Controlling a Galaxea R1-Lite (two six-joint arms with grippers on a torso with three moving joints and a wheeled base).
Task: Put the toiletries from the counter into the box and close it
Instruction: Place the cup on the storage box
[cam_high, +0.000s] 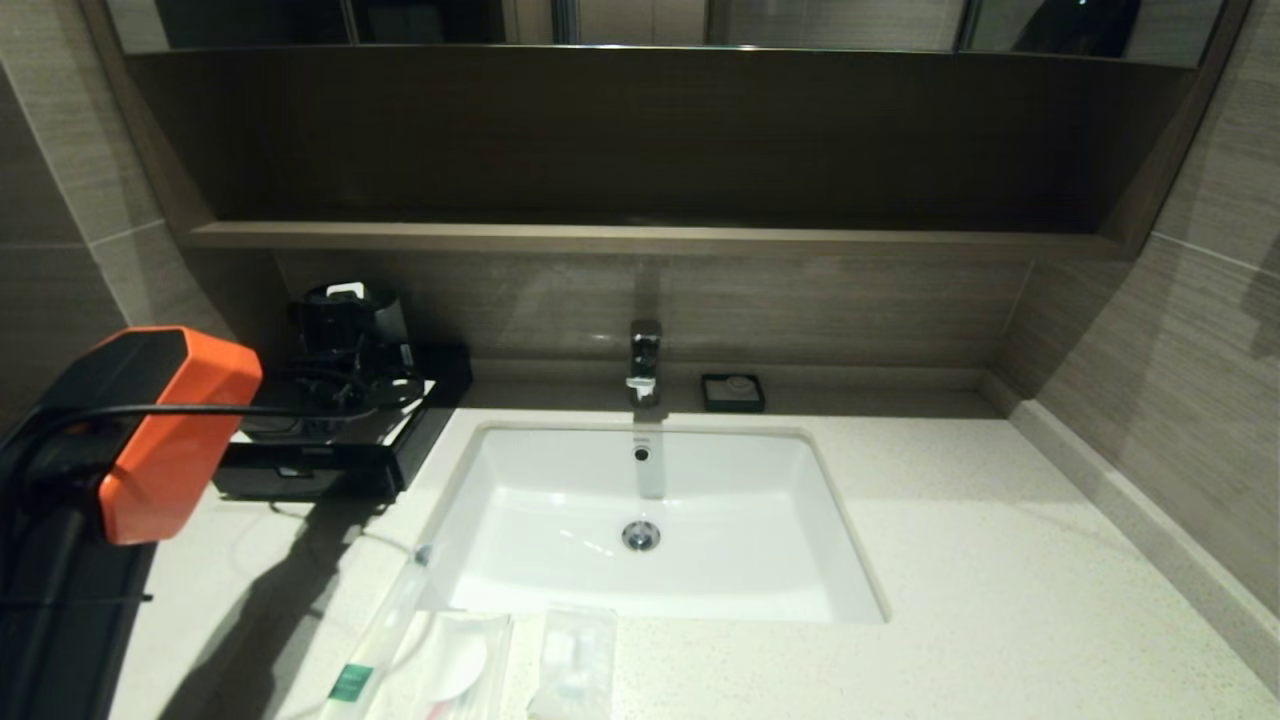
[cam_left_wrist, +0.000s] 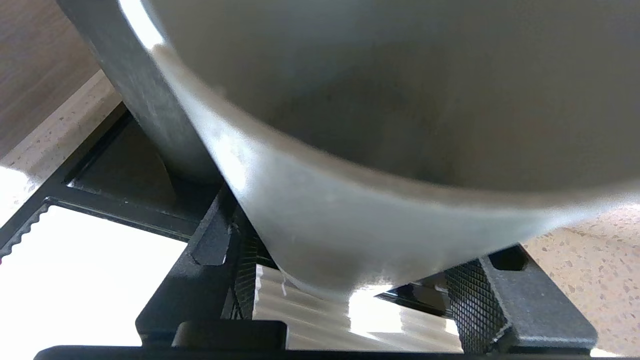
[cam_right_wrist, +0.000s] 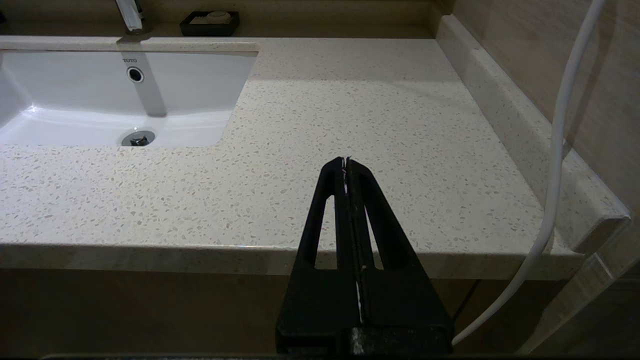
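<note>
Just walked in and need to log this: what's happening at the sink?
The left end effector is over the black box, its fingers either side of a grey cup. Three wrapped toiletries lie on the counter before the sink. The right end effector is shut and idle off the counter's front edge.
</note>
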